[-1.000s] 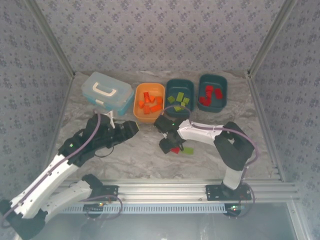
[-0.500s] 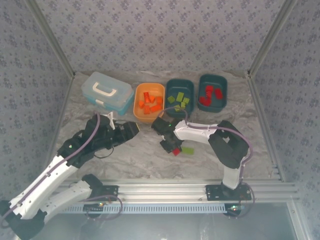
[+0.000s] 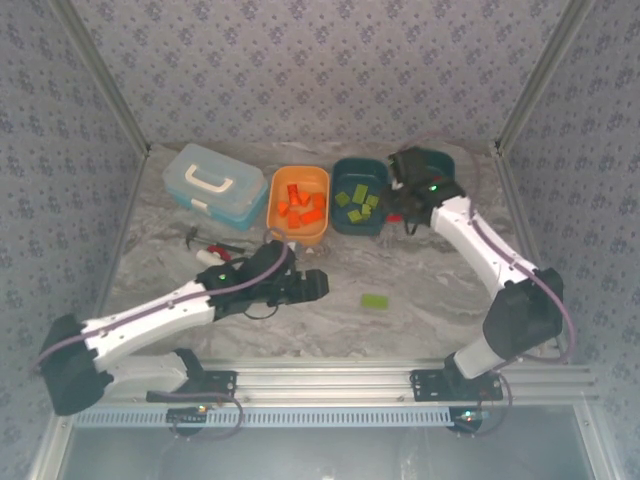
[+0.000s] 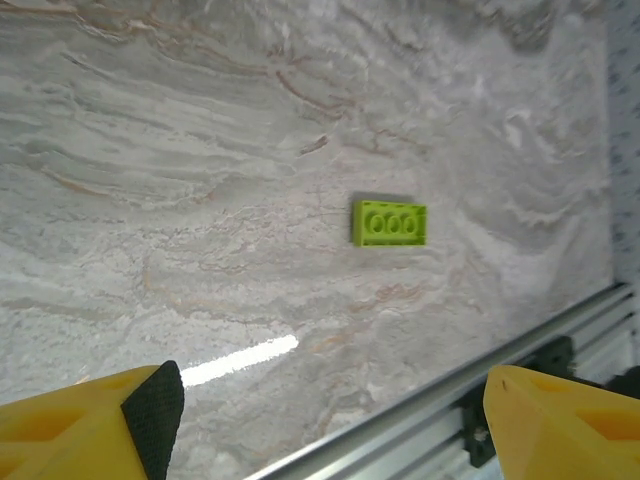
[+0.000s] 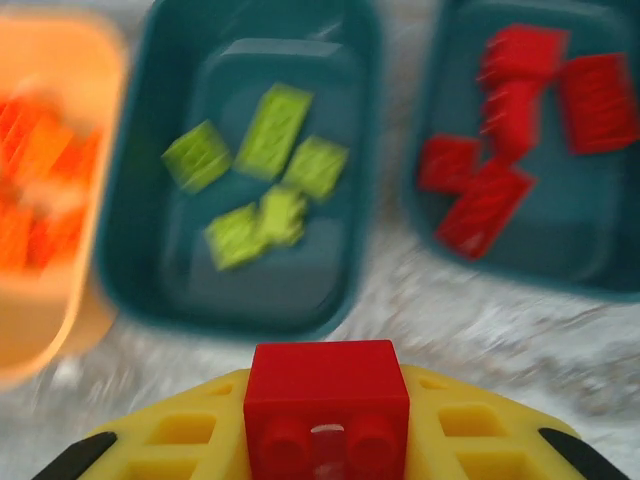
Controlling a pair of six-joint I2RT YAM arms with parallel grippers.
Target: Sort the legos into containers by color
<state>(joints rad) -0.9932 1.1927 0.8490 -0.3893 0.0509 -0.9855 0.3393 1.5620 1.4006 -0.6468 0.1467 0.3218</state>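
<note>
At about 10 o'clock on the marbled table (image 3: 430, 290) in the top view, we see a light blue case (image 3: 213, 185) with a white handle. Just at its 6 o'clock lie a few small objects (image 3: 207, 250), too small for us to name.

Next along the far row is the orange bin (image 3: 290, 236), holding orange bricks (image 3: 300, 205). The left gripper (image 3: 318, 285) sits at the bin's 6 o'clock, low over bare table. In its wrist view its yellow fingers (image 4: 70, 430) stand wide apart with nothing between them.

The loose lime brick (image 3: 375, 300) lies flat on the table at the left gripper's 3 o'clock, apart from it. In the left wrist view this brick is studs up, just right of the middle, with the metal rail (image 4: 440, 410) at its 5 o'clock.

The middle teal bin (image 3: 360, 229) sits at 12 o'clock on the table, just beside the orange bin, and holds lime bricks (image 3: 360, 192).

The right gripper (image 5: 325, 425) is clamped on a red brick (image 5: 325, 385), studs facing the camera. In the top view it hovers at the middle bin's 3 o'clock edge. From its wrist view, the right teal bin (image 5: 585, 225) lies at 1 o'clock with red bricks (image 5: 520, 60) piled inside. That view is blurred, so we cannot count them surely.
</note>
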